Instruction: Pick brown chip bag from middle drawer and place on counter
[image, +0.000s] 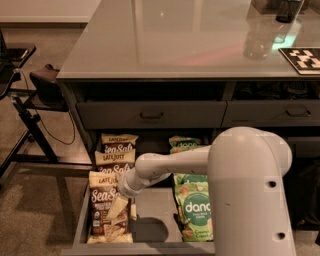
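The middle drawer is pulled out below the counter. Three brown chip bags lie in a row along its left side: a near one, a middle one and a far one. My gripper reaches down from the white arm and sits on the right half of the nearest brown bag, touching it. Green "dang" bags lie on the drawer's right side, partly hidden by my arm.
A closed grey drawer front with a dark handle is above the open drawer, with another to its right. A dark cup and a black-and-white marker are on the counter's right. A dark stand is at left.
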